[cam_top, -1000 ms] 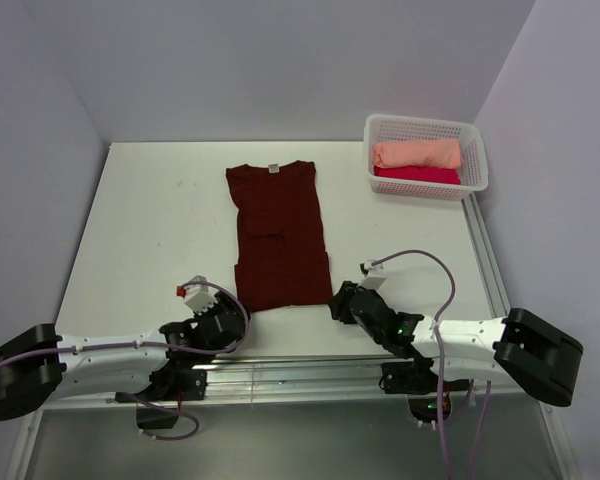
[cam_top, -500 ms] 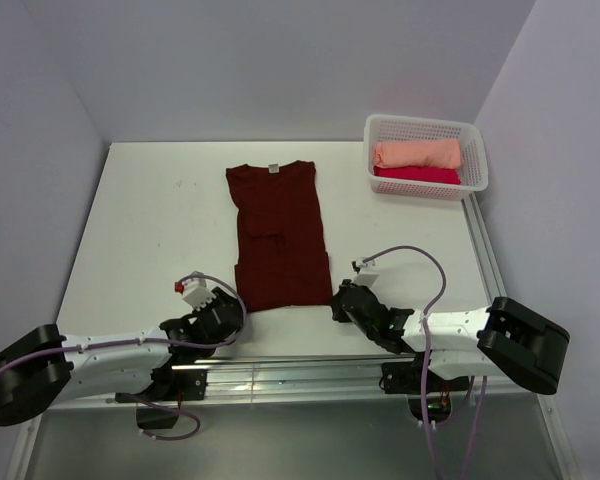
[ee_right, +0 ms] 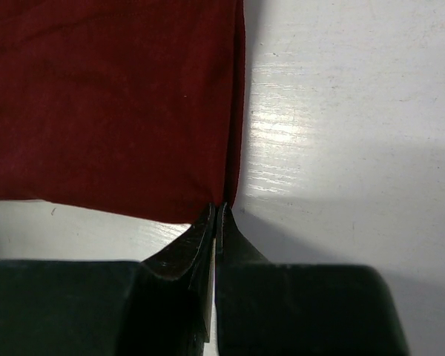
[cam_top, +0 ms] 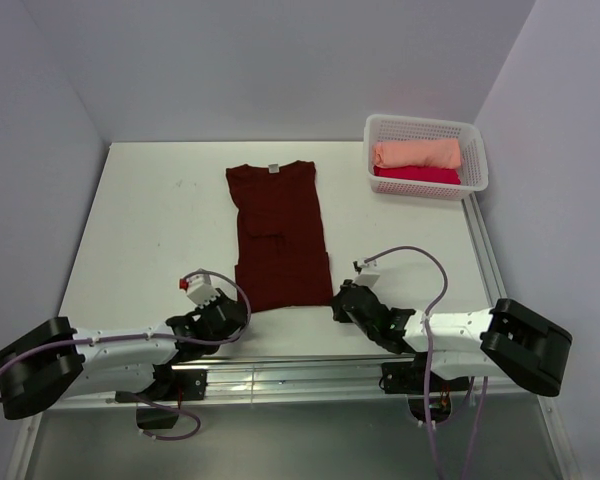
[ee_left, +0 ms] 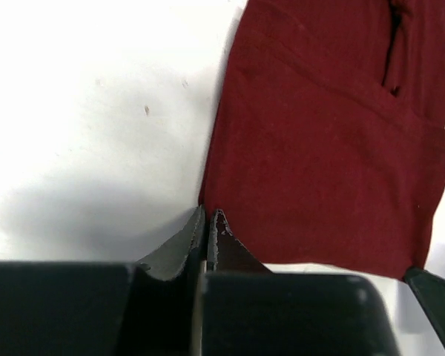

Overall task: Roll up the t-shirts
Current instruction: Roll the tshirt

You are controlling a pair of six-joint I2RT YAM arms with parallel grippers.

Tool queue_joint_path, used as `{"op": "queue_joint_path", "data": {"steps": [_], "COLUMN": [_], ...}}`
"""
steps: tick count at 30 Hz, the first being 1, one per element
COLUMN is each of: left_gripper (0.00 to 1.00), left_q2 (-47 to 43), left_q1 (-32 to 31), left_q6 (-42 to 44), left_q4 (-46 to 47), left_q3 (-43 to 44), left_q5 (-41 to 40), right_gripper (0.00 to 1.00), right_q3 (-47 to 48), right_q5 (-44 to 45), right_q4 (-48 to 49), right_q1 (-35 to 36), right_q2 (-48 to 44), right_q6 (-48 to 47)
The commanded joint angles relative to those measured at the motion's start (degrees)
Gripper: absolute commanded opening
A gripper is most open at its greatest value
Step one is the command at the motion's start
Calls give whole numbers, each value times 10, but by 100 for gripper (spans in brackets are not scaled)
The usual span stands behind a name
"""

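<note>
Since a second ago both arms have crept a little toward the middle, and the maroon t-shirt (cam_top: 278,235) has not moved. It lies flat in the centre of the table (cam_top: 150,230). The left gripper (ee_left: 208,215) is pressed together on its lower left hem corner, and the right gripper (ee_right: 219,208) on the lower right corner. In the upper right, the white basket (cam_top: 477,155) holds a rolled peach t-shirt (cam_top: 416,153) and a pink one (cam_top: 416,174).
</note>
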Motion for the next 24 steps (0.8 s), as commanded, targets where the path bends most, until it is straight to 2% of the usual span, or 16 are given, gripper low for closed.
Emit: {"op": "queue_joint_path", "data": {"steps": [1,6,14,24], "left_gripper": [0,0,0,0], "left_q2": [14,-2,-17,-94], "left_q1": [2,7,56,155], "left_q6": [30,41,60,144], "left_q4": [-63,-99,-151,-253], "left_q3": [5,19,36,100], "left_q5": [28,56,197,261], "right_gripper": [0,0,0,0], "right_q3": [10,20,74,158], "right_q5": [23,7,-45,-97], "right_q4": [-25,-82,-237,-358], "right_q1": [3,3,2,-22], "right_q2": [-18,-44,-75,-104], "right_q6": [5,25,53,10]}}
